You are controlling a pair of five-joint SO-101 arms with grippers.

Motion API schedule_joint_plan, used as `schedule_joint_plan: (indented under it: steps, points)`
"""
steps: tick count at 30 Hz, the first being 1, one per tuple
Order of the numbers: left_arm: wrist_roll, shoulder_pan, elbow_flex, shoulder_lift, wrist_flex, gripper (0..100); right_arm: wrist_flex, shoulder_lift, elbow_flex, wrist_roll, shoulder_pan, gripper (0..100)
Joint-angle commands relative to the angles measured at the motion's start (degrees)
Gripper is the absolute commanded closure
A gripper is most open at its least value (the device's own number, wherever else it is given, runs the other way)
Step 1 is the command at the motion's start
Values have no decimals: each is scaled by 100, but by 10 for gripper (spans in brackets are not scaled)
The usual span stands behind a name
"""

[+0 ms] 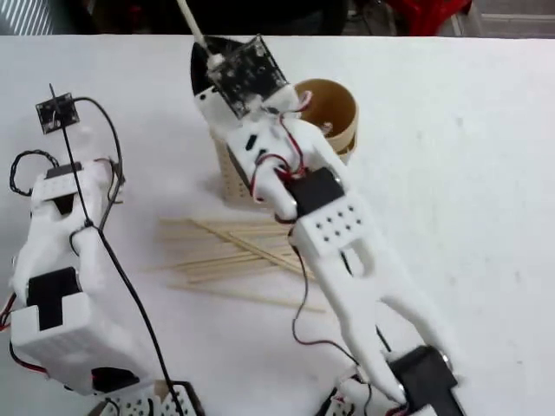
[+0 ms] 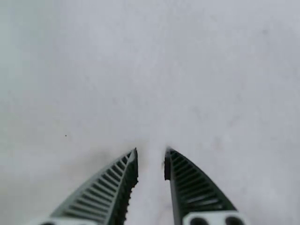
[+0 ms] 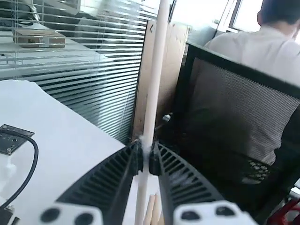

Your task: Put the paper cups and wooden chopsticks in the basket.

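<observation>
1. The task looks partly done at best. A loose pile of wooden chopsticks [image 1: 234,256] lies on the table [image 1: 451,173] at about 6 o'clock from the basket [image 1: 232,180], so most of the sticks are not yet put away.

2. One chopstick [image 3: 154,70] is in hand. The right gripper [image 3: 150,161] is clamped on it, and the stick stands nearly upright between the jaws. In the high view this stick pokes out towards 11 o'clock, above the basket's far side.

3. I judge the step in hand to be lowering this stick into the basket. After that, the pile has to be picked up stick by stick or in bunches.

4. The basket is a white perforated holder, and the right arm covers most of it. What it holds cannot be made out from above. In the right wrist view a few pale stick ends [image 3: 151,211] show just below the jaws. They may be chopsticks already in the basket, but I cannot tell.

5. A paper cup [image 1: 334,108] stands mouth up at about 2 o'clock from the basket, close against it. Whether it sits inside the basket or just beside it is hidden by the arm. It appears empty.

6. The left gripper [image 2: 151,161] hangs over bare table at roughly 9 o'clock from the pile. Its jaws are slightly parted and hold nothing.
</observation>
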Motion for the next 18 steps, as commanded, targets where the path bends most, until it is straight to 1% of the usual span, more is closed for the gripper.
schedule_joint_plan:
  steps: [1, 4, 6, 10, 11, 15, 18]
  points:
    - [53, 66, -281, -13, 18, 880, -145, 66, -325, -589, 163, 981]
    - [53, 66, -273, -13, 18, 880, -110, 75, -325, -589, 286, 977]
    - [53, 66, -273, -13, 18, 880, 127, 75, -369, -589, 330, 967]
    - [53, 66, -273, -13, 18, 880, 637, 75, -369, -642, 312, 852]
    - [53, 66, -273, -13, 18, 880, 743, 75, -369, -642, 303, 839]
    - [44, 66, -273, -13, 18, 880, 1033, -180, -325, -607, 295, 875]
    - [35, 57, -273, -13, 18, 880, 2000, -743, -246, -598, 295, 940]
